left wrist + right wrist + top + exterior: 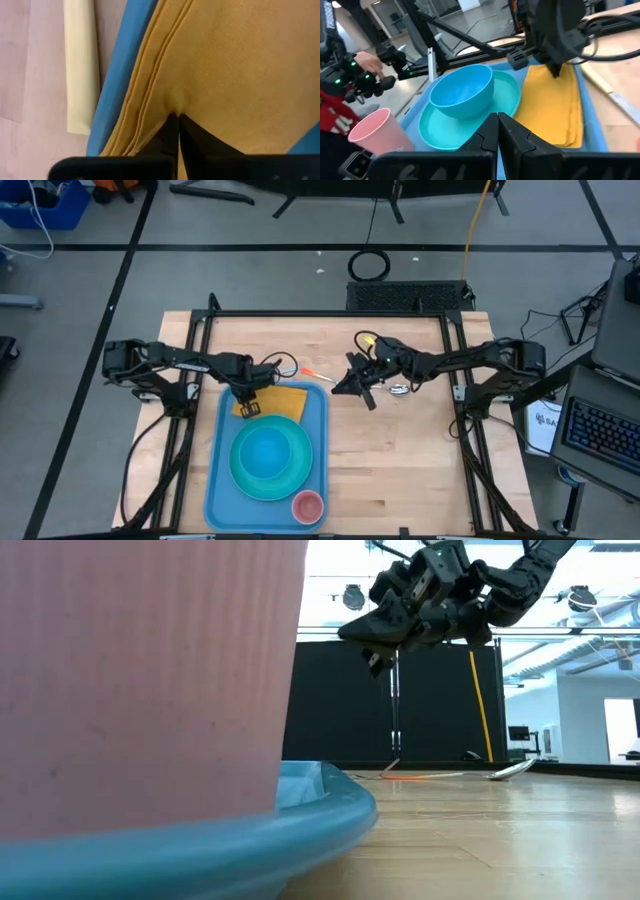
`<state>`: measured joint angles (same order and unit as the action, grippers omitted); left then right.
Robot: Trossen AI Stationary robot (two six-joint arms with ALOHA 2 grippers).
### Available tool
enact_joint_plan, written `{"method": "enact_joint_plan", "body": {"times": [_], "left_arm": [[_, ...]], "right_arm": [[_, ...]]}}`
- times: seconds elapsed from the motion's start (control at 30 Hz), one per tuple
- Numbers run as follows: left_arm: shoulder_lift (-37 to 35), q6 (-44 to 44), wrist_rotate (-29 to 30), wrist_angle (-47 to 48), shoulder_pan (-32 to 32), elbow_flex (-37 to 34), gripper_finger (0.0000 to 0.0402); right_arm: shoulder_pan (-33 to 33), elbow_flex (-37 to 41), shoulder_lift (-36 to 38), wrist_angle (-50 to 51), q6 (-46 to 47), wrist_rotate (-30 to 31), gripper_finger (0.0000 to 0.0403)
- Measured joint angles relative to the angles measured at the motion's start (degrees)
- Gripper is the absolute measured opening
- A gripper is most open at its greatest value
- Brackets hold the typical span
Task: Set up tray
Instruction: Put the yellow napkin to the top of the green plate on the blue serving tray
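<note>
The light-blue tray (215,480) lies on the wooden table. On it are a folded yellow napkin (285,402) at its far end, a turquoise plate (250,480) with a blue bowl (268,450) on top, and a pink cup (307,506) at the near right corner. My left gripper (247,406) points straight down onto the napkin (225,65), shut. My right gripper (345,387) hangs shut and empty above the bare table to the right of the tray (587,120), pointing toward it. My left gripper comes from above, pointing down, with its shut fingertips (170,131) on the napkin's top face near its left folded edge (176,111). A small pucker of cloth rises between the tips. The napkin lies flat on the tray, its stacked layers showing along the edge (145,100).
A metal spoon (398,390) and an orange-tipped utensil (310,370) lie on the table, the spoon to the right of the tray and the utensil just beyond the tray's far right corner. A cream strip (80,65) lies beside the tray's edge. A person's hand (367,60) shows beyond the table's near side.
</note>
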<state>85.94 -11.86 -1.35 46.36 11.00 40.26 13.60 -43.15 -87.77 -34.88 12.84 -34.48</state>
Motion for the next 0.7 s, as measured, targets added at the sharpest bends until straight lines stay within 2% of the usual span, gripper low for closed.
{"method": "enact_joint_plan", "body": {"times": [0.17, 0.33, 0.7], "left_arm": [[0.0, -0.5, -2.4, 0.2, 0.0, -0.1, 0.0015], [0.0, -2.3, -7.0, 0.4, 0.0, -0.2, 0.0004], [0.1, -8.2, -9.7, 1.1, 0.0, -0.3, 0.0014]], "right_arm": [[-0.1, -0.6, -0.2, 0.8, -0.1, -0.3, 0.0001], [-0.1, -0.6, -0.2, 0.7, -0.4, -0.2, 0.0001], [0.0, -0.6, -0.2, 2.3, 0.0, -0.3, 0.0000]]}}
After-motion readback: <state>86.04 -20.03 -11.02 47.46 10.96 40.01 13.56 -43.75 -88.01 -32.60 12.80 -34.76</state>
